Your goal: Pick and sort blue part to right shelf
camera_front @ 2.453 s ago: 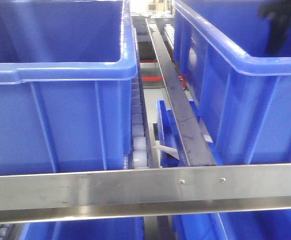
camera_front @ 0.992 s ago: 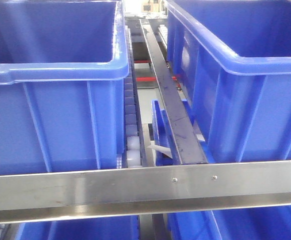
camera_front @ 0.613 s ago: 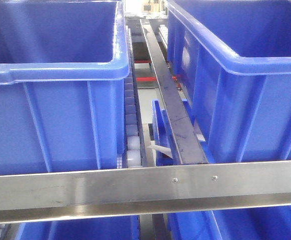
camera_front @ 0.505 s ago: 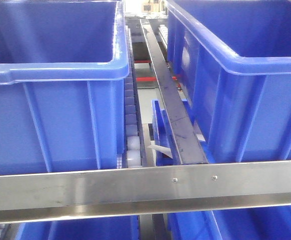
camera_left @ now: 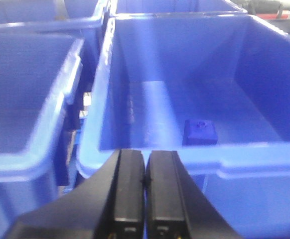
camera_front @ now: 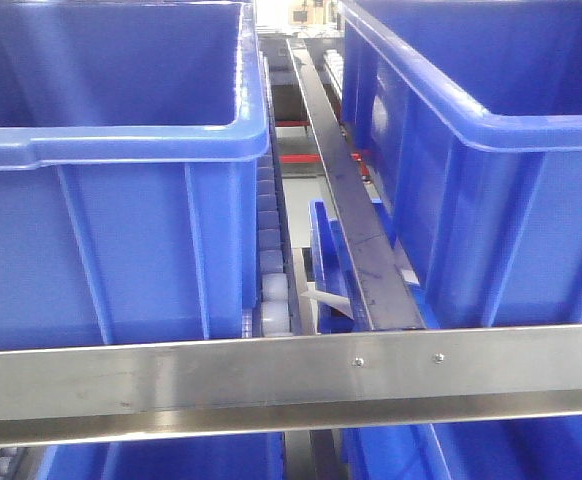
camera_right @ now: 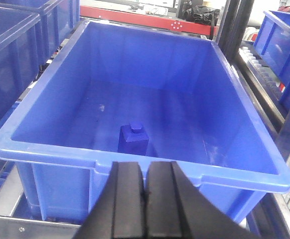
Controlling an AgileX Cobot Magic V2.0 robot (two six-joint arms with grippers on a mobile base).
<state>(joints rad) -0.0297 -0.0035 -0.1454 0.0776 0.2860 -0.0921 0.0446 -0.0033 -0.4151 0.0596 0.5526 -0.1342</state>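
**Both arms idle at the bin rims, a blue part on each bin floor**

Nearest in the right wrist view, the black two-fingered right gripper hangs just outside the near rim of a large blue plastic bin, its jaws pressed together with nothing between them. Straight ahead at 12 o'clock, on the bin floor, stands the small boxy deep-blue plastic part with a round cap, upright and apart from every wall.

To take it well, I would judge the jaws must first come apart, then the arm should rise over the rim and come down from above, closing on the flat sides below the cap. The near rim is the main thing in the way; blue on blue makes the edges hard to pick out.

The black left gripper sits the same way, jaws together and empty, before another large blue bin holding a second small blue block at about 1 o'clock, near the front wall.

From the front view, the steel-framed right shelf shows its flat steel front bar low in the picture, then white roller tracks and a dark divider rail running away between the bins. Neither gripper shows there. Which bin is the target I cannot tell.
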